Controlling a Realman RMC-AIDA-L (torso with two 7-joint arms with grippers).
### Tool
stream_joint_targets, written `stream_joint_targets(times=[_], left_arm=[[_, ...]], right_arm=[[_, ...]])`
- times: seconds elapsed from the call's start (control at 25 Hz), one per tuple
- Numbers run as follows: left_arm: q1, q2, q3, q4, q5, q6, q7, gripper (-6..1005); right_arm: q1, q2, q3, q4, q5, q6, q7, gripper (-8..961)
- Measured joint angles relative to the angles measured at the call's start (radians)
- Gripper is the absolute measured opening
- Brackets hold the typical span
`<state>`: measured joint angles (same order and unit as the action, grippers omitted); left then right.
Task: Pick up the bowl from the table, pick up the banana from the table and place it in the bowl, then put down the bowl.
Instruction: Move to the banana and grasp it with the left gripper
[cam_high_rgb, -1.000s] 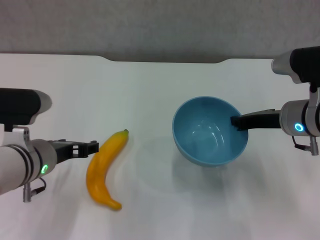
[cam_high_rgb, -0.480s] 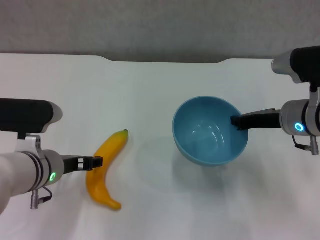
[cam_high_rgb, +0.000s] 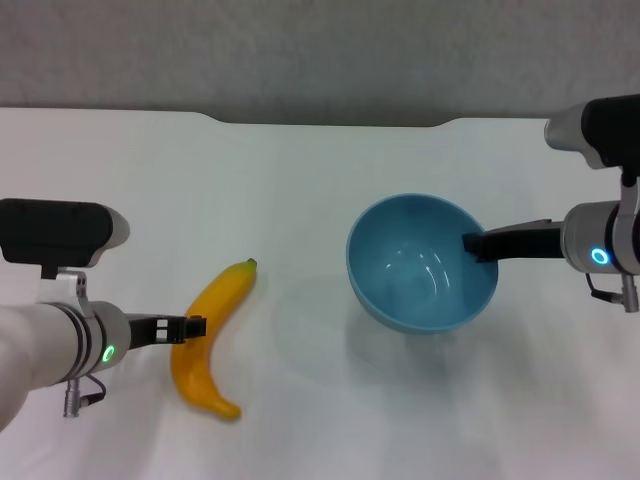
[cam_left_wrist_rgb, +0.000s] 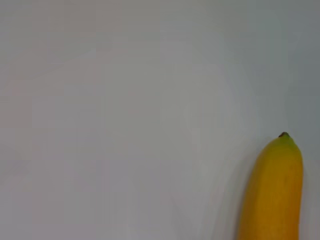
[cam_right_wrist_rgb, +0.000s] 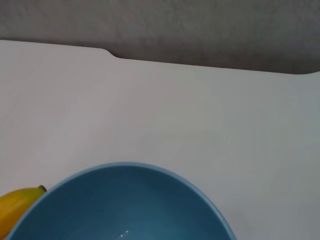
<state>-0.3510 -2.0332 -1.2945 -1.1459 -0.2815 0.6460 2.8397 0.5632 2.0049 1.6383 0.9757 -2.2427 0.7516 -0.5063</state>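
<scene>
The light-blue bowl (cam_high_rgb: 420, 265) hangs a little above the white table (cam_high_rgb: 300, 170), with its shadow below it. My right gripper (cam_high_rgb: 472, 243) is shut on the bowl's right rim. The bowl's inside fills the lower part of the right wrist view (cam_right_wrist_rgb: 125, 205). The yellow-orange banana (cam_high_rgb: 218, 296) lies on the table left of the bowl, stem tip pointing away from me. My left gripper (cam_high_rgb: 195, 326) is open, level with the banana's middle, its tips at the banana's left side. The left wrist view shows the banana's stem end (cam_left_wrist_rgb: 272, 195). The right wrist view shows a bit of the banana (cam_right_wrist_rgb: 15, 205).
The table's far edge has a shallow notch (cam_high_rgb: 330, 122) with a grey wall behind it. Bare white tabletop lies between the banana and the bowl and beyond them.
My left gripper has moved down toward the table beside the banana. The bowl and the right arm have stayed still.
</scene>
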Motion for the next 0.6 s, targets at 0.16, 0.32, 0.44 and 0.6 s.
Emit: stream_joint_targets(times=[0.16, 0.32, 0.44, 0.6], left_arm=[[0.001, 0.001, 0.012, 0.0, -0.011, 0.002, 0.0, 845], [0.006, 0.002, 0.023, -0.016, -0.019, 0.012, 0.0, 843], [0.02, 0.003, 0.031, -0.045, -0.017, 0.02, 0.001, 842], [0.034, 0.006, 0.027, -0.076, -0.015, 0.03, 0.003, 840]], right_arm=[[-0.003, 0.0, 0.0, 0.0, 0.0, 0.0, 0.0, 26], [-0.005, 0.0, 0.0, 0.0, 0.0, -0.004, 0.0, 26], [-0.008, 0.0, 0.0, 0.0, 0.001, -0.006, 0.0, 26], [-0.009, 0.0, 0.0, 0.0, 0.001, -0.007, 0.0, 26]])
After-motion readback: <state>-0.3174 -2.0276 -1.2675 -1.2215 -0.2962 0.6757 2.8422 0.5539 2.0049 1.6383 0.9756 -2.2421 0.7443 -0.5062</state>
